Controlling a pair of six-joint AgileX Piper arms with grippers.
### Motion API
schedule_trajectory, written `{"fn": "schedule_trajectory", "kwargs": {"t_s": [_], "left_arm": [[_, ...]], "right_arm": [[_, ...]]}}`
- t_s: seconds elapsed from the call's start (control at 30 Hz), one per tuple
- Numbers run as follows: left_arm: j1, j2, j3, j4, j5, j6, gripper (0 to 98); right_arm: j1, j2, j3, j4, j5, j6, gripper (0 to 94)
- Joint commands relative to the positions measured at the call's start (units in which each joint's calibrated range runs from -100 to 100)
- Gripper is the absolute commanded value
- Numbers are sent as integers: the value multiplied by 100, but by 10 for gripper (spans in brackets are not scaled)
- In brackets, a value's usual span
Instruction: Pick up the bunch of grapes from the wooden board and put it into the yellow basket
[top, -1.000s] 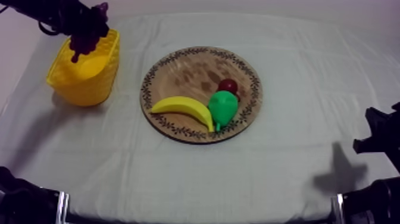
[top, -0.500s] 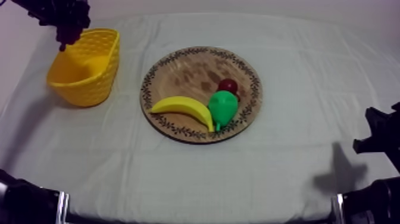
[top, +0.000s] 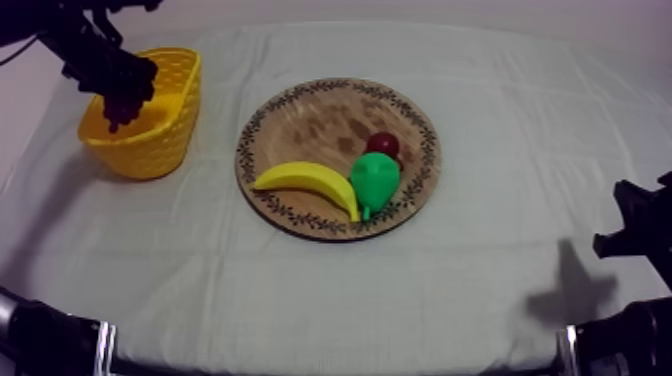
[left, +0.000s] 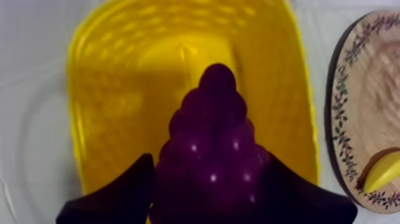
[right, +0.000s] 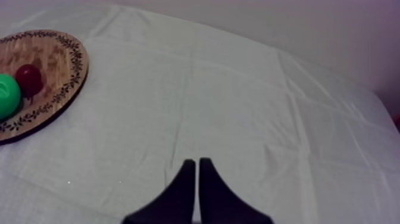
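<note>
My left gripper (top: 118, 88) hangs over the yellow basket (top: 165, 128) at the table's far left, shut on the purple bunch of grapes (top: 128, 100). In the left wrist view the grapes (left: 213, 149) sit between my two black fingers (left: 116, 193), directly above the basket's hollow (left: 125, 107). The round wooden board (top: 320, 115) lies mid-table. My right gripper (right: 197, 173) rests low at the right over bare cloth, its fingers together as a narrow wedge.
On the board lie a banana (top: 308, 182), a green pear (top: 375, 180) and a small red fruit (top: 382, 144). The board's rim (left: 351, 119) lies just beside the basket. My right arm (top: 640, 235) sits at the right edge.
My left gripper with the grapes swung back past the basket's far rim, then came forward and down over the basket's left side. The right arm has not moved.
</note>
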Motion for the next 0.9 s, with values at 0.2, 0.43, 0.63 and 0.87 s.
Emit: {"fn": "schedule_trajectory", "kwargs": {"t_s": [0.2,0.43,0.63,0.87], "left_arm": [[-20,359,56,16,-301,-8,529],[-26,593,-235,27,-340,-11,521],[-62,978,-496,34,-391,-45,520],[-137,1363,-562,53,-573,-85,518]], "right_arm": [[1,-2,-1,1,3,-6,5],[1,-2,-1,1,3,-6,5],[1,-2,-1,1,3,-6,5],[1,-2,-1,1,3,-6,5]]}}
